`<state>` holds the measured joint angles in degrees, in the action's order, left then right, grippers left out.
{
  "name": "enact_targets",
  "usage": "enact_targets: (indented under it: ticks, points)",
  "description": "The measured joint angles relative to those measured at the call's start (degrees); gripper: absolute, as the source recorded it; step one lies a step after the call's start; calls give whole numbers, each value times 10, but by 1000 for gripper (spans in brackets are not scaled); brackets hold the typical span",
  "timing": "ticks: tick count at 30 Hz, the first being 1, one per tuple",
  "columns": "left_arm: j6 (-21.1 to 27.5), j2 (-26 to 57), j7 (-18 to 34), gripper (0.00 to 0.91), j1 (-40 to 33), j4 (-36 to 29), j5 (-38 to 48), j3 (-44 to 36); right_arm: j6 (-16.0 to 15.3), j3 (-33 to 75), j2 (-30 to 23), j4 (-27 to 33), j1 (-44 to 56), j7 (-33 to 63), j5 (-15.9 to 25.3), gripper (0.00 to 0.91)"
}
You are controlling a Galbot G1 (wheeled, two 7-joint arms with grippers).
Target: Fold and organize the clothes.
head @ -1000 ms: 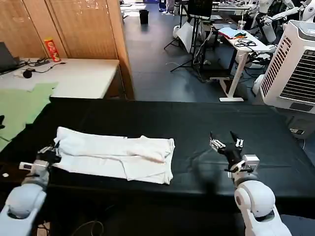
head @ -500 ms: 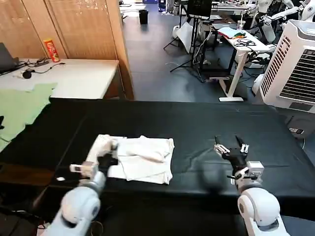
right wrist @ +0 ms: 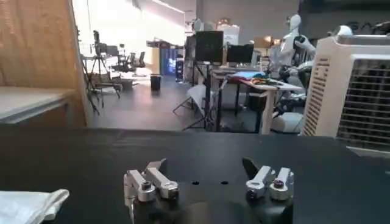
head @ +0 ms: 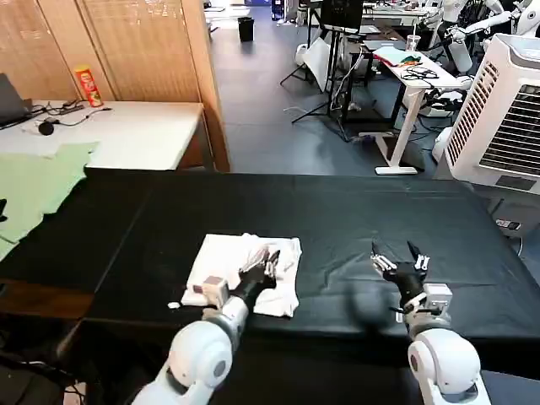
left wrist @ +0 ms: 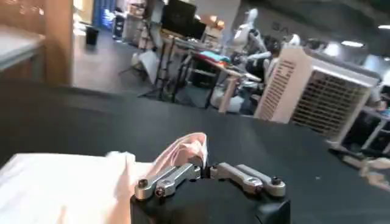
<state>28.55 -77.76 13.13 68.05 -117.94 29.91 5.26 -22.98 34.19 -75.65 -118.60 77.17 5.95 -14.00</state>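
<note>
The white T-shirt (head: 221,257) lies folded into a compact pad on the black table (head: 354,211), a little left of the middle. My left gripper (head: 263,263) is over the pad's right part, shut on a raised fold of the shirt. In the left wrist view the fingers (left wrist: 177,175) of that gripper (left wrist: 204,167) meet, with the T-shirt's (left wrist: 61,182) cloth pinched up between them. My right gripper (head: 396,258) stands open above bare table to the shirt's right. In the right wrist view that gripper (right wrist: 207,169) holds nothing, and a corner of the T-shirt (right wrist: 30,204) shows off to one side.
A pale green garment (head: 34,190) lies on the beige table (head: 135,135) at the far left, with a red can (head: 88,84) behind it. A white air cooler (head: 506,110) stands beyond the black table's right end.
My left gripper swept to the right with the shirt's left end, folding the long strip over itself into a pad about half as wide. The right gripper stayed open and barely moved.
</note>
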Motion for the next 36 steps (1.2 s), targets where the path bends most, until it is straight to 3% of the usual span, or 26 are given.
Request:
enact_targets:
  ticks: [1,2,3,12,20,31,36]
  points:
    - [-4,-3,-4,59,1,5,-10,-3,0,0,0,0,0,0,0,878]
    - [-8,-6,-10,702,2,8,-20,-6,0,0,0,1,0,-1,0,878]
    - [-13,-9,-17,878,5,13,-30,-10,1,0,1,1,0,-2,0,878]
    - [-46,-31,-30,878,22,46,-71,-42,2,-6,16,7,-8,-10,-19,878]
    - [-80,-44,-61,878,15,37,-110,-50,7,-35,35,23,-29,-48,-19,878]
    - [-106,67,-60,878,35,5,-149,98,81,-204,124,37,-71,-162,78,878]
    - [-105,76,-55,878,55,-4,-162,141,97,-264,154,42,-85,-188,119,878]
